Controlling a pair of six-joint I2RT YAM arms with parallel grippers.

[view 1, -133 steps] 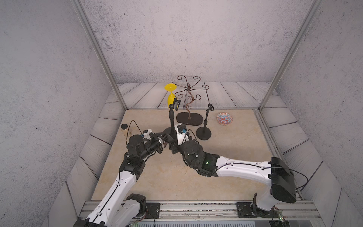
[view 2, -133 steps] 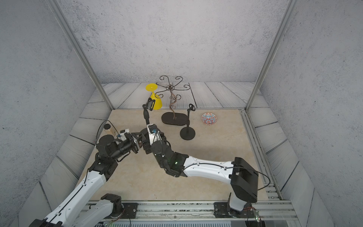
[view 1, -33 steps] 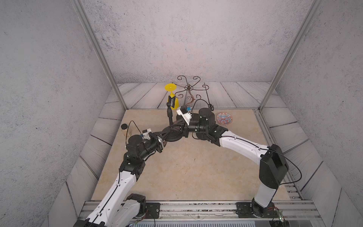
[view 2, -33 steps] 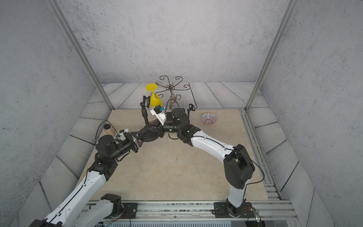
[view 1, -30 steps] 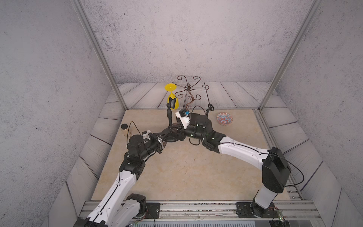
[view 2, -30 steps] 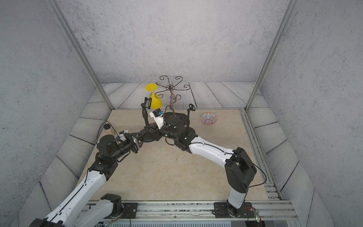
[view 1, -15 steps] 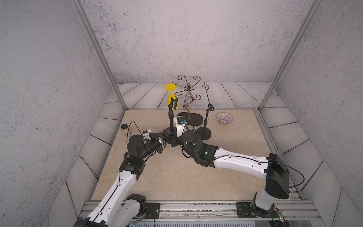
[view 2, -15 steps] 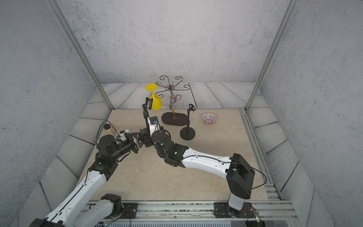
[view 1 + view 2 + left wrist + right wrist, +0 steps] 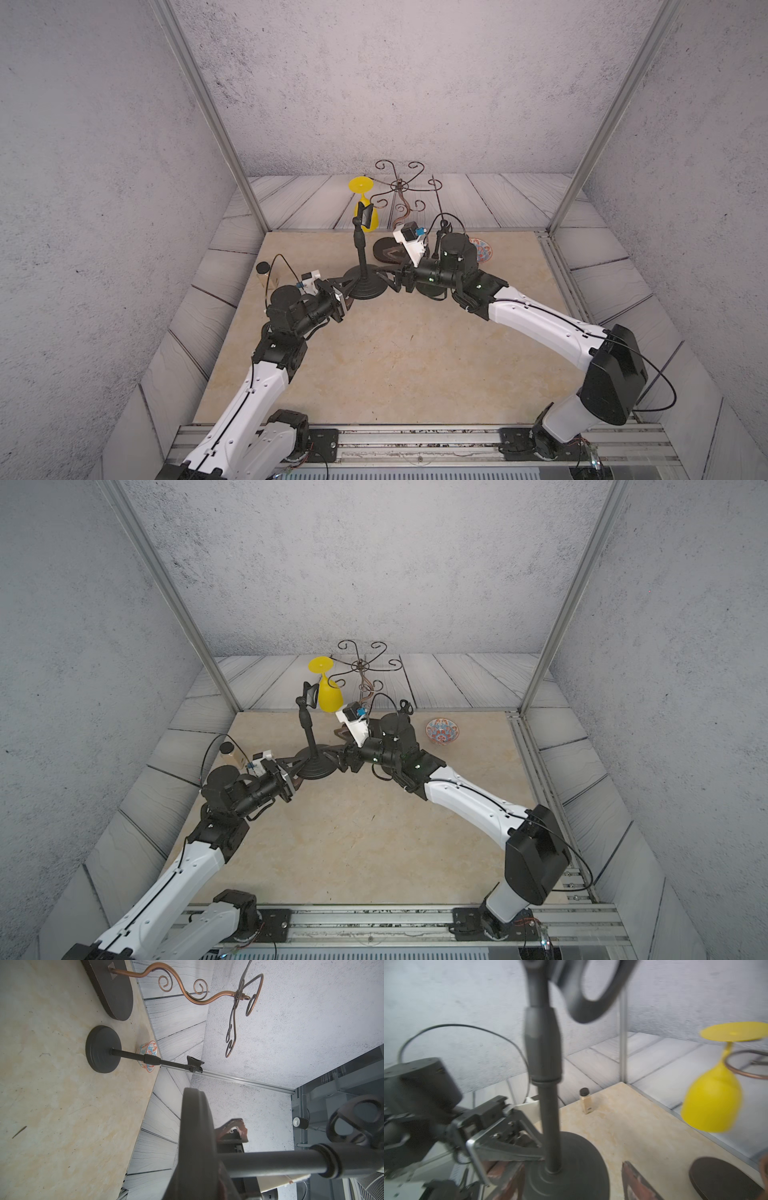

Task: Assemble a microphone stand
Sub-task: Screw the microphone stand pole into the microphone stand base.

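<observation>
A black microphone stand stands upright at the middle left, with a round base (image 9: 365,286) (image 9: 314,766), a pole (image 9: 548,1126) and a clip (image 9: 365,216) on top. My left gripper (image 9: 344,291) (image 9: 291,773) is shut on the base's left rim, and the base fills the left wrist view edge-on (image 9: 195,1147). My right gripper (image 9: 392,282) (image 9: 571,1184) is at the base's right side and open, with one reddish finger (image 9: 633,1178) on each side of the base. A second, thinner stand (image 9: 104,1049) stands behind my right arm; in a top view only its top (image 9: 405,705) shows.
A curly metal rack (image 9: 399,187) with a yellow glass (image 9: 329,696) hung upside down stands at the back. A patterned bowl (image 9: 442,731) sits at the back right and a small jar (image 9: 262,270) at the left edge. Grey walls and metal posts enclose the table.
My right arm has swung from in front of the stand to its right side, its gripper opening. The left gripper has kept its hold.
</observation>
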